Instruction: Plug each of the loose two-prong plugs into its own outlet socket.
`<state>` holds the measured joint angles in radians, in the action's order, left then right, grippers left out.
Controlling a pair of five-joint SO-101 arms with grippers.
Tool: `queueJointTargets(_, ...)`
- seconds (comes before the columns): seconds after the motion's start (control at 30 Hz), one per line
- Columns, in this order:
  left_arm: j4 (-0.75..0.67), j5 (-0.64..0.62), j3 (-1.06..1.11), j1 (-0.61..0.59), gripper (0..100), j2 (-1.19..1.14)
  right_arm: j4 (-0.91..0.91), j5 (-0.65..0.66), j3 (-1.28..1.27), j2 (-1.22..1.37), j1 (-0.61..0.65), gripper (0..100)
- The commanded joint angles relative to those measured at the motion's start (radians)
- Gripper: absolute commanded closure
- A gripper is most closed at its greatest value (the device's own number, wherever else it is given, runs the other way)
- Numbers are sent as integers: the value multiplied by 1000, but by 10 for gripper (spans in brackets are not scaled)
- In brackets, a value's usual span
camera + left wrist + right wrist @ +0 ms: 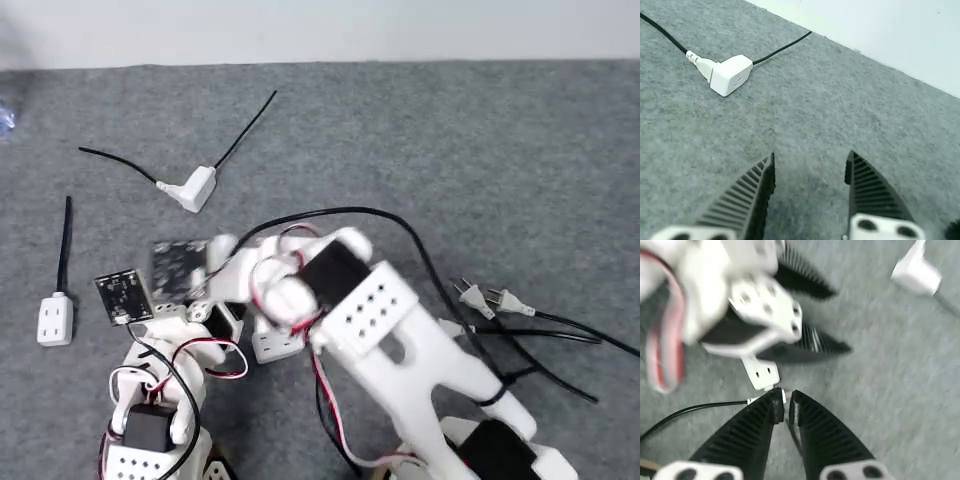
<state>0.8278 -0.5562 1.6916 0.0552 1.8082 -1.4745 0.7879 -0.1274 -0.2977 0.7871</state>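
Observation:
My right gripper (785, 395) is shut and empty above a white two-prong plug (771, 396) with a black cord, right at a small white socket block (760, 373) on the grey mat. That block (277, 345) lies beside the right arm in the high view. My left gripper (811, 156) hangs open over bare mat, and its black fingers (812, 347) sit just beyond the block. Farther off lies a second socket block (731, 75) with a white plug (697, 62) at its side. Two loose plugs (487, 297) lie at the right.
A third socket block (55, 320) with a black cord lies at the far left. Black cords (545, 345) trail over the mat at the right, and one loops over the right arm (400, 330). A pale wall (320, 30) borders the mat's far edge.

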Motion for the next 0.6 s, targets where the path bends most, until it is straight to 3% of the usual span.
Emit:
queueJointTargets(0.0, 2, -5, -10, -52, 782, 12, 88, 35, -64, 25, -120, 987)
queueJointTargets(0.13, 29, -5, -10, -101, 782, 12, 168, 34, -130, 85, -166, 932)
queueJointTargets(0.27, 164, 34, -10, -110, 782, 12, 183, -25, -170, 122, -165, 827)
queueJointTargets(0.4, 282, 135, -10, -112, 782, 12, 266, -44, -252, 136, -137, 850)
queueJointTargets(0.57, 279, 141, -10, -112, 782, 12, 389, -137, -381, 137, -117, 854)
